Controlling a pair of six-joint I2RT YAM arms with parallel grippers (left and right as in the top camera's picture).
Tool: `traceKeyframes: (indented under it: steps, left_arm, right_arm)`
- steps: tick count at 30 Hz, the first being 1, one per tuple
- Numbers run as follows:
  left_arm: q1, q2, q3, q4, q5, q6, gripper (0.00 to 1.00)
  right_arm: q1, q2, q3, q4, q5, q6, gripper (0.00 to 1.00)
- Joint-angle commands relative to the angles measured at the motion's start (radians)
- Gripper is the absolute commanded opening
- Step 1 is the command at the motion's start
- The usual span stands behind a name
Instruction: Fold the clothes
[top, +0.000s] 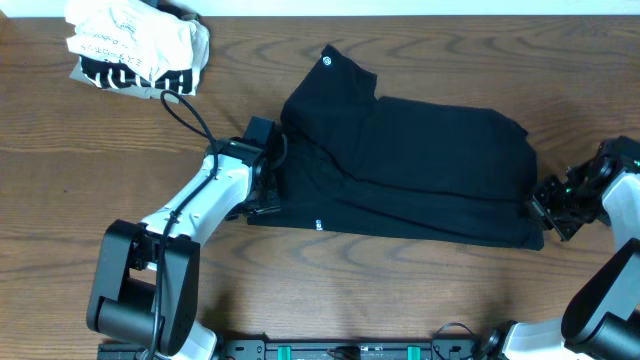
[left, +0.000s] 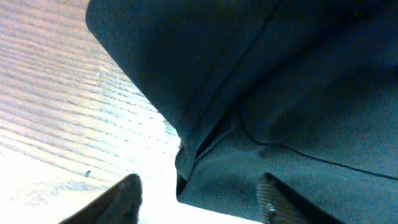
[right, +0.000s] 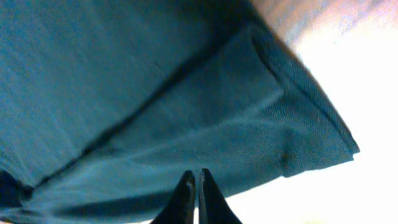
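Note:
The black short-sleeved shirt (top: 430, 170) lies partly folded on the middle of the wooden table, with a tiny white logo mark (top: 326, 61) at its far left corner. My left gripper (top: 268, 190) is at the shirt's left edge. In the left wrist view it (left: 199, 200) is open, with a folded corner of the shirt (left: 280, 93) between the fingers. My right gripper (top: 542, 205) is at the shirt's right edge. In the right wrist view its fingers (right: 194, 178) are shut together, with their tips at the hem of the shirt (right: 155, 93). No fabric shows between them.
A white folded bundle with black lettering (top: 135, 45) lies at the far left corner of the table. The left arm's black cable (top: 190, 115) loops out near it. Bare wood table (top: 80, 170) surrounds the shirt.

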Motion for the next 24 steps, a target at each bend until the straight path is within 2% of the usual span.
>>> traceKeyframes:
  steps: [1,3,4,9,11,18,24]
  left_arm:
    - [0.005,-0.009,-0.008,-0.003,-0.011,-0.008,0.75]
    - [0.005,-0.009,-0.008,-0.003,-0.011,-0.008,0.89]
    - [0.005,-0.009,-0.008,-0.003,-0.011,-0.008,0.91]
    - [0.005,-0.009,-0.008,-0.003,-0.011,-0.008,0.93]
    - [0.005,-0.009,-0.008,-0.003,-0.011,-0.008,0.93]
    - [0.005,-0.009,-0.008,-0.003,-0.011,-0.008,0.94]
    - [0.005,-0.009,-0.008,-0.003,-0.011,-0.008,0.94]
  right_arm:
    - [0.005,-0.017,-0.029,-0.005,-0.008,0.029,0.02]
    - [0.005,-0.017,-0.048,0.006,0.003,0.035,0.11]
    - [0.005,-0.017,-0.061,0.014,0.017,0.058,0.13]
    - [0.005,-0.017,-0.142,0.107,0.037,0.196,0.3]
    - [0.005,-0.017,-0.167,0.151,0.033,0.231,0.34]
    - [0.005,-0.017,-0.178,0.256,-0.034,0.269,0.53]
    - [0.01,-0.017,-0.178,0.309,-0.079,0.274,0.59]
